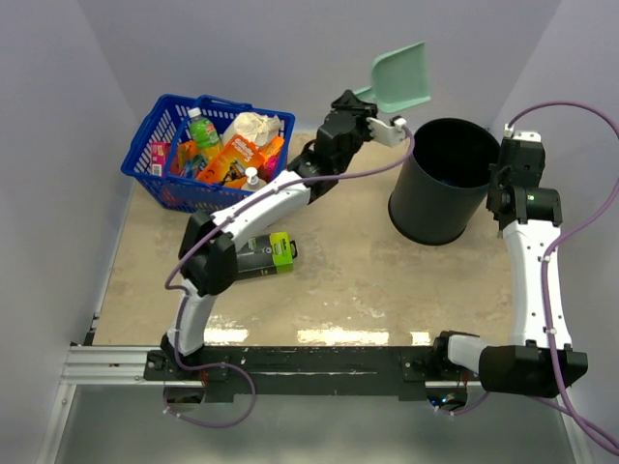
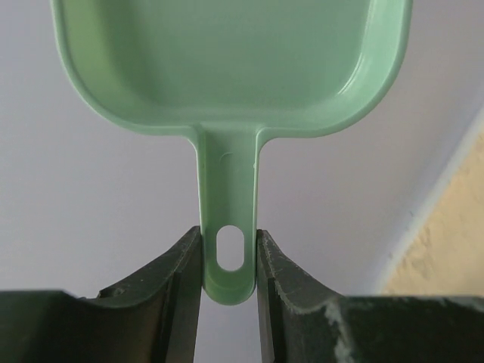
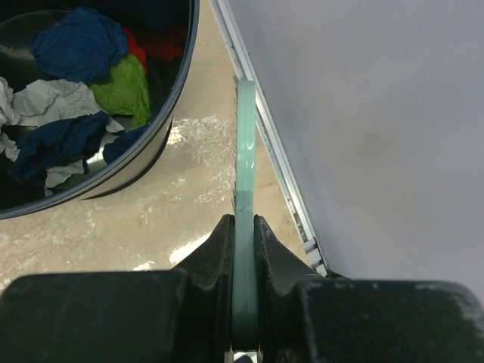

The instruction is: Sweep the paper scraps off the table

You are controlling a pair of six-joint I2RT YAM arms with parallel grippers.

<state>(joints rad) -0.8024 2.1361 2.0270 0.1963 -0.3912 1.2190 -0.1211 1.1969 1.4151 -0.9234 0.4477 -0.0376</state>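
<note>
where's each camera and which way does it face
top external: overhead behind, looking down on the table; both arms show
left wrist: on left arm, faces the wall; left gripper shut on the dustpan
right wrist: on right arm, faces down at the bin of paper scraps; right gripper shut on a teal handle
shared: dustpan, top and left wrist; bin, top and right wrist

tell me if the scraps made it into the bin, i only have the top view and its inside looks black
observer: yes, the right wrist view shows the paper scraps lying inside the black bin: blue, green, red and whitish-grey wads
operator: and on the right side, anything held
observer: the right tool is shut on a thin teal piece, seen edge-on, probably the brush
operator: and the left
observer: the left tool pinches the dustpan by its handle, right at the hang hole
</note>
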